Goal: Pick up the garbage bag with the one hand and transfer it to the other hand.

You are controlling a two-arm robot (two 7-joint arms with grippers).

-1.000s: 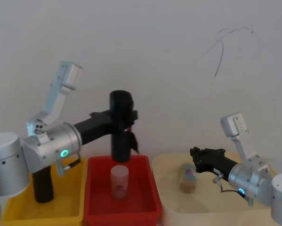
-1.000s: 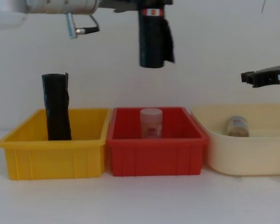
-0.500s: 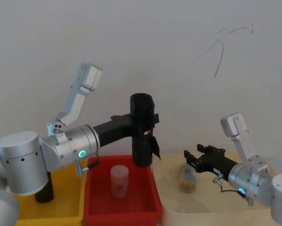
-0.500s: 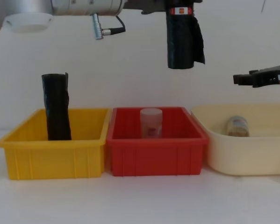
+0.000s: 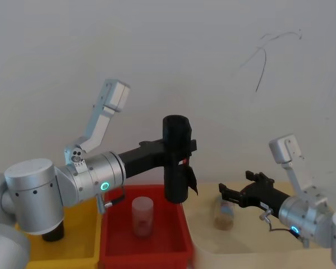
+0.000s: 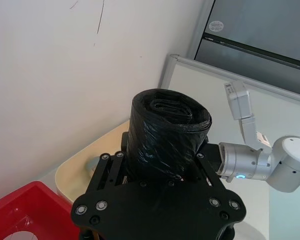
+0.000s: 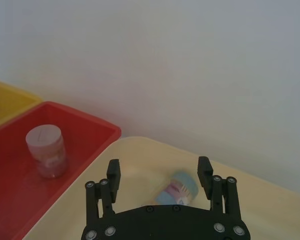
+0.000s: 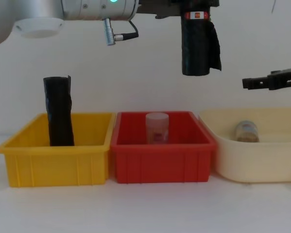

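1. The bag (image 5: 176, 182) is held upright, clamped around its middle by the left gripper (image 5: 178, 148). Part of its length hangs below the fingers.
2. Open air is seen under the bag's lower end, which is well above the rim of the red bin (image 8: 162, 160) and the jar (image 8: 157, 127) standing in it.
3. The right gripper (image 7: 159, 170) is spread wide with nothing between its fingers. It is placed to the right of the left gripper and lower, with a gap between its tips and the bag's loose flap (image 8: 214, 46).
4. Below the right gripper the cream bin (image 8: 262, 160) is found, with a second jar (image 8: 246, 131) in it.
5. Far to the left of the left gripper, and lower, a plain roll (image 8: 59, 114) stands in the yellow bin (image 8: 58, 165).
6. A red-and-white label (image 8: 195, 15) is wrapped round the bag just under the left gripper. Its writing cannot be read.
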